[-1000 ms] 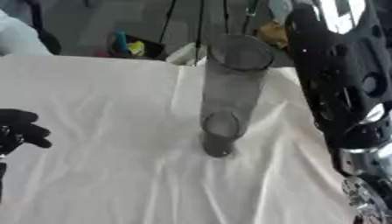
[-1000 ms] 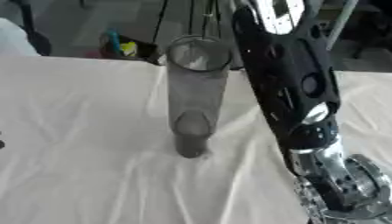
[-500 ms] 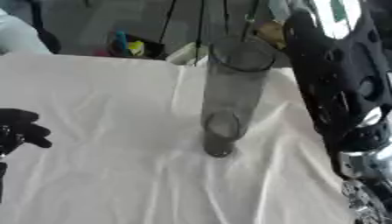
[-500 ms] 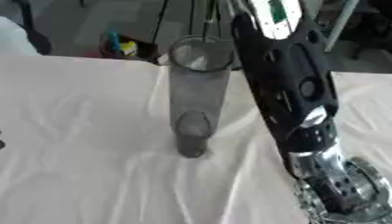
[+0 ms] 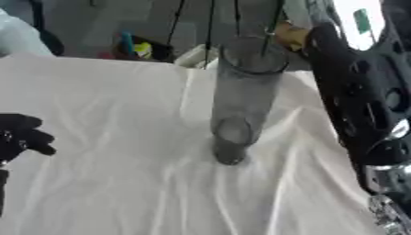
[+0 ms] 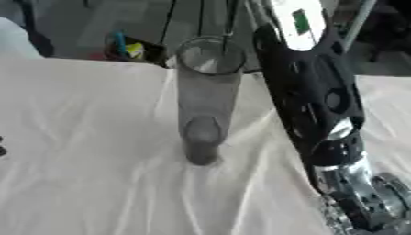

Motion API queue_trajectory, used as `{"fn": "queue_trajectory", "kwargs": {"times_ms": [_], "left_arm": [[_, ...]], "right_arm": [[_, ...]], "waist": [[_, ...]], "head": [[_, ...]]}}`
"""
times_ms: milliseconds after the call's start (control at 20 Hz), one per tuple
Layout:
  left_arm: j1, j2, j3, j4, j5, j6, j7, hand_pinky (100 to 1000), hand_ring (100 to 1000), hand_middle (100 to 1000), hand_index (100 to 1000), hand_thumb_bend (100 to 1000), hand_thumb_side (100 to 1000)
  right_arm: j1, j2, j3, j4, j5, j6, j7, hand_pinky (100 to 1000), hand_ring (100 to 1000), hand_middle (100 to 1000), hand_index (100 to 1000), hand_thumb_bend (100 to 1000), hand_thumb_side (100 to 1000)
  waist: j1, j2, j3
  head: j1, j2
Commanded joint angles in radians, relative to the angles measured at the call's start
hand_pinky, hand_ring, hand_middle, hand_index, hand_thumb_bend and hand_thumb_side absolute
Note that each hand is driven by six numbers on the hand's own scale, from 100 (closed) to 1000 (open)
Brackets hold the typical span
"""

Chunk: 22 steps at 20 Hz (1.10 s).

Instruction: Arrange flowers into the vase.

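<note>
A tall clear glass vase (image 5: 241, 96) stands upright on the white cloth (image 5: 120, 183), near the middle of the table. I see the tip of a thin dark stick inside its mouth. My right arm (image 6: 313, 101), black with a silver joint low down, rises along the vase's right side and leaves the view at the top, so its hand is hidden. A small yellowish shape (image 5: 289, 34) shows beside the vase's rim, against the arm; I cannot make out what it is. My left hand (image 5: 20, 135) rests at the left edge, fingers relaxed and holding nothing, well away from the vase.
Thin dark rods (image 5: 210, 23) stand behind the vase past the table's far edge. A dark container with blue and yellow items (image 6: 128, 46) sits on the floor at the back. The cloth is creased around the vase's base.
The right forearm has shifted only slightly beside the vase. The vase and my left hand have stayed where they were.
</note>
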Motion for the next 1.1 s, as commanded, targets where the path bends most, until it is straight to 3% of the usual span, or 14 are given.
{"fn": "queue_trajectory", "kwargs": {"times_ms": [50,600,800,1100], "left_arm": [[-0.011,0.002,-0.007,-0.018,-0.002,0.0,-0.001,524,597,639,712,100,1000],[-0.012,0.001,-0.007,-0.018,-0.002,0.002,-0.002,523,597,639,712,100,1000],[-0.012,0.0,-0.006,-0.018,-0.003,0.003,-0.002,523,597,639,712,100,1000],[-0.011,-0.001,-0.006,-0.018,-0.003,0.003,-0.003,523,597,639,712,100,1000]], "right_arm": [[-0.021,-0.02,-0.008,-0.028,-0.028,0.008,-0.004,100,100,100,100,100,572],[-0.012,-0.016,-0.011,-0.044,-0.073,0.026,-0.048,100,100,100,100,100,617],[-0.001,-0.027,-0.003,-0.051,-0.011,0.009,-0.041,100,156,100,100,126,720],[0.017,-0.034,-0.004,-0.041,0.099,-0.006,-0.013,100,190,100,100,137,761]], "waist": [[-0.009,-0.009,-0.001],[-0.013,-0.005,-0.006],[-0.014,-0.005,-0.008],[-0.011,-0.003,-0.009]], "head": [[0.001,-0.002],[0.004,-0.005],[0.006,-0.004],[0.007,-0.005]]}}
